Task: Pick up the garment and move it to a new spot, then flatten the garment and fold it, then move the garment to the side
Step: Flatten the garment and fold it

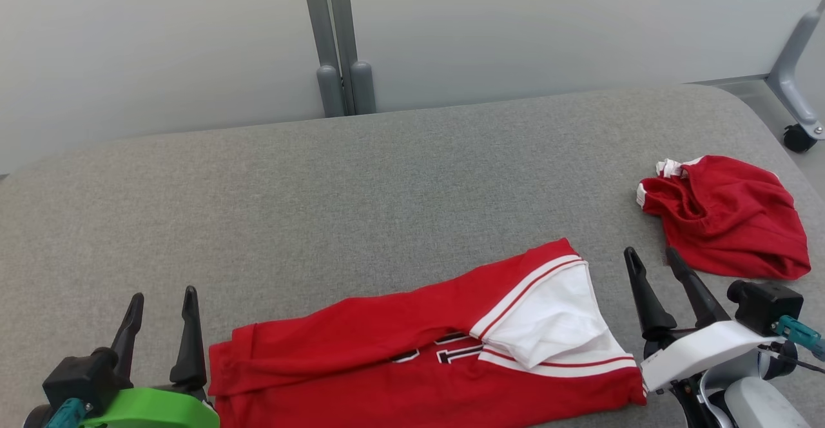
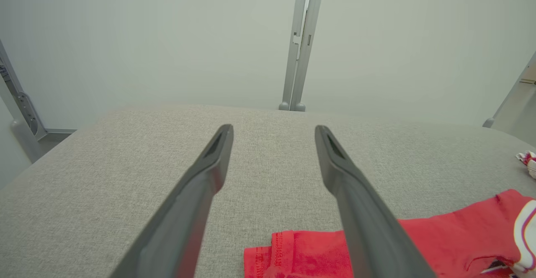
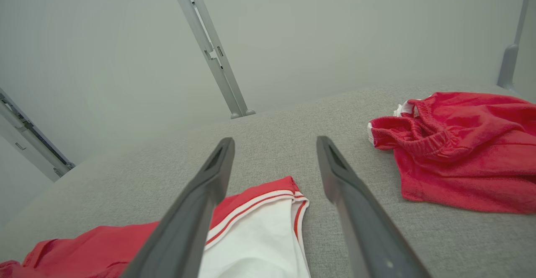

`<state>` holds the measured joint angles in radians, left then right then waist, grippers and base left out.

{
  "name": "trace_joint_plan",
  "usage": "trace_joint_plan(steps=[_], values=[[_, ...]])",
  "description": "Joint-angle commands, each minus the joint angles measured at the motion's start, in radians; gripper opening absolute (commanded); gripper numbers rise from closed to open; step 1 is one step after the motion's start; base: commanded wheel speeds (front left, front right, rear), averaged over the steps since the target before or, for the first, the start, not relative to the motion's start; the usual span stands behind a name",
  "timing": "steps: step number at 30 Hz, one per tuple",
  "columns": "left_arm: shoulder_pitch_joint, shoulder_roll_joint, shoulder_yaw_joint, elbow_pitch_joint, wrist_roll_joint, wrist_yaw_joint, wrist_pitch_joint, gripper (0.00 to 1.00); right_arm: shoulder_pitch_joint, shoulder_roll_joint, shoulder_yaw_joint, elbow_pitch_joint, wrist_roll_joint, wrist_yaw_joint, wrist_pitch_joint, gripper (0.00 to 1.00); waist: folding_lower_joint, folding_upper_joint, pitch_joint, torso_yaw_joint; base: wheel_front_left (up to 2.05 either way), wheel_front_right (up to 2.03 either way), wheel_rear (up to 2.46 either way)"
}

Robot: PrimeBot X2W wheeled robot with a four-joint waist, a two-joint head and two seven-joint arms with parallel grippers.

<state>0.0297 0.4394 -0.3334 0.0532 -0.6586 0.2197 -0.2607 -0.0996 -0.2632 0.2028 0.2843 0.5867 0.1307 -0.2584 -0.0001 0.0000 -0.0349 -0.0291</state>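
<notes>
The garment (image 1: pixel 387 344), a red jersey with a white sleeve and red-striped trim, lies folded into a long band at the near edge of the grey table (image 1: pixel 387 189). Part of its black-and-white lettering shows. My left gripper (image 1: pixel 163 294) stands open just left of the garment's left end, holding nothing. My right gripper (image 1: pixel 651 252) stands open just right of the white sleeve, also holding nothing. In the left wrist view the open gripper (image 2: pixel 273 128) hovers over bare table with the garment's hem (image 2: pixel 452 236) at the lower right. In the right wrist view the gripper (image 3: pixel 274 140) points over the sleeve (image 3: pixel 259 236).
A crumpled red piece of clothing with an elastic waistband (image 1: pixel 728 215) (image 3: pixel 460 156) lies at the table's right, close beyond my right gripper. Grey partition posts (image 1: pixel 341 60) stand behind the table. A frame leg with a caster (image 1: pixel 799 136) is at the far right.
</notes>
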Motion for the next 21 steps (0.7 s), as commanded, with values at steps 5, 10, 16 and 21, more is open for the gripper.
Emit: trace_joint_plan(steps=[5,10,16,21], values=[[0.026,-0.046,0.053,0.029,0.062,-0.046,-0.005,1.00,0.012,0.009,-0.018,-0.013,-0.044,0.000,0.032,1.00,0.0001,0.0000,0.008,0.000,0.00,0.00,0.00],[0.021,-0.082,0.079,0.054,0.089,-0.084,-0.005,1.00,-0.001,0.015,-0.014,0.008,-0.055,0.000,0.109,1.00,0.0001,0.0000,0.014,0.004,0.00,0.00,0.00],[-0.010,-0.114,0.087,0.084,0.121,-0.119,-0.005,1.00,-0.057,0.045,-0.035,0.135,-0.064,0.000,0.260,1.00,0.0001,0.0000,0.027,0.024,0.00,0.00,0.00],[-0.039,-0.129,0.078,0.112,0.139,-0.145,-0.005,1.00,-0.137,0.070,-0.068,0.253,-0.065,0.000,0.390,1.00,0.0001,0.0000,0.046,0.056,0.00,0.00,0.00]])
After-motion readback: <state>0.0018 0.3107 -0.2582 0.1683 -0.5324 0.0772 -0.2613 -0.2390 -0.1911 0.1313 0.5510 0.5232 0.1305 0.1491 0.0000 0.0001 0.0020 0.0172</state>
